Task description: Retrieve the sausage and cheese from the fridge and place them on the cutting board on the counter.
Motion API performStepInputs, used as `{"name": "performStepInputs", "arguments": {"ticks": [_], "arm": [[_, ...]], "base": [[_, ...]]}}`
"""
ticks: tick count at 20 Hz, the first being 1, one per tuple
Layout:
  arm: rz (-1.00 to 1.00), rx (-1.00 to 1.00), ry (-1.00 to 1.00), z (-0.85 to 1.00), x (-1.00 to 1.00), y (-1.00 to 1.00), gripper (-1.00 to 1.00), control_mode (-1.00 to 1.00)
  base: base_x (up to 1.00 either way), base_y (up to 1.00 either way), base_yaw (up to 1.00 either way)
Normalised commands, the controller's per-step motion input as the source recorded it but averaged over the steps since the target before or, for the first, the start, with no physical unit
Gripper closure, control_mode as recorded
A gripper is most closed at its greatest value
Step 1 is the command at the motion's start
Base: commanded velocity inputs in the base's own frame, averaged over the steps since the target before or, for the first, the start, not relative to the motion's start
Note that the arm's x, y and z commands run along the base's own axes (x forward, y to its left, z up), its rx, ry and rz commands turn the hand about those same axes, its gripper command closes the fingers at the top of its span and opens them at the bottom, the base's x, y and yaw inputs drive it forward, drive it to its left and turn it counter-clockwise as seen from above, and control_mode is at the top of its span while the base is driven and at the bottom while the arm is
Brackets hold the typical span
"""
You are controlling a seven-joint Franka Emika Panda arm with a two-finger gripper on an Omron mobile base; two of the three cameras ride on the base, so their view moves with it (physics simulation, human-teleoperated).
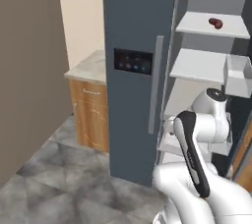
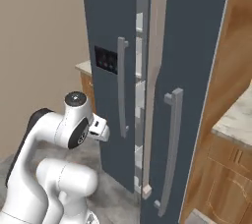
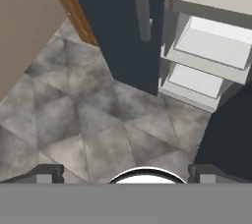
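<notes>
Already the fridge (image 1: 138, 31) stands with one door swung wide, the sausage (image 1: 215, 23) lying on an upper white shelf (image 1: 211, 26). Cheese cannot be made out. Down low, the tool (image 3: 126, 174) hangs spread wide and empty over grey floor tiles (image 3: 74, 120), its tips cropped at the frame edge.

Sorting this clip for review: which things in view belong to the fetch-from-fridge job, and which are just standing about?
Belongs to the job:
- sausage, on an upper fridge shelf
- fridge, right door open
- gripper, open, holding nothing

Just standing about:
- wooden cabinet left of the fridge
- its stone top
- white door bin
- grey tiled floor
</notes>
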Motion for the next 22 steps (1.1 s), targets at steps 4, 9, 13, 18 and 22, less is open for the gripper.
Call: {"name": "performStepInputs", "arguments": {"ticks": [4,9,13,18,22], "arm": [[0.00,0.00,0.00,0.00,0.00,0.00,-1.00,1.00],[0.00,0.00,0.00,0.00,0.00,0.00,-1.00,1.00],[0.00,0.00,0.00,0.00,0.00,0.00,-1.00,1.00],[0.00,0.00,0.00,0.00,0.00,0.00,-1.00,1.00],[0.00,0.00,0.00,0.00,0.00,0.00,-1.00,1.00]], "base": [[0.81,0.38,-0.21],[0.65,0.37,-0.45],[0.48,0.22,-0.59],[0.61,0.07,-0.37],[0.64,-0.24,-0.12]]}}
